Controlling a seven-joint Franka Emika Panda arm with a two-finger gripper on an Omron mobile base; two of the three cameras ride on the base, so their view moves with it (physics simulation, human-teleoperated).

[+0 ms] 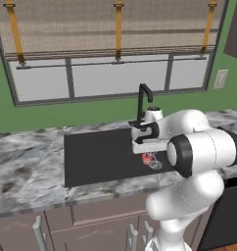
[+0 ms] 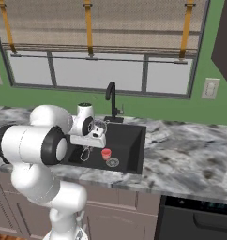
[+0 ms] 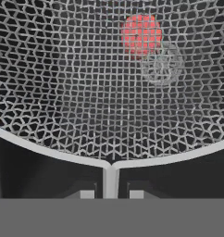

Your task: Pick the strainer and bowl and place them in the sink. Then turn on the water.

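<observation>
Strainer (image 3: 109, 83) is hanging in the tool (image 3: 111, 193) over the sink (image 1: 91, 157) — tool is clamping on its thin wire handle, mesh close before the hand camera, red bowl showing through it. Strainer looks not yet set down; release is likely next. Bowl: I cannot make one out on the bench (image 2: 181, 154), as it is already in the sink. No stream is coming from the faucet (image 1: 142, 100) — water is still to do.
</observation>
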